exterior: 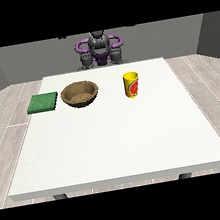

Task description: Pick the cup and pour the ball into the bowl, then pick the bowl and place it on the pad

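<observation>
A yellow cup (pixel 131 85) with a red mark stands upright on the white table (pixel 117 141), right of centre. The ball does not show; the cup's inside is hidden. A brown bowl (pixel 80 93) sits left of the cup, apart from it. A flat green pad (pixel 43 102) lies left of the bowl near the table's left edge. The hand at the view's left (pixel 86 62) and the hand at the view's right (pixel 117 56) are held close to the robot's body behind the table's far edge, well away from all three things and holding nothing.
The robot's torso (pixel 99 47) stands at the table's far side. Wide bare tabletop stretches from the three things to the near edge. Grey plank floor (pixel 3 125) surrounds the table.
</observation>
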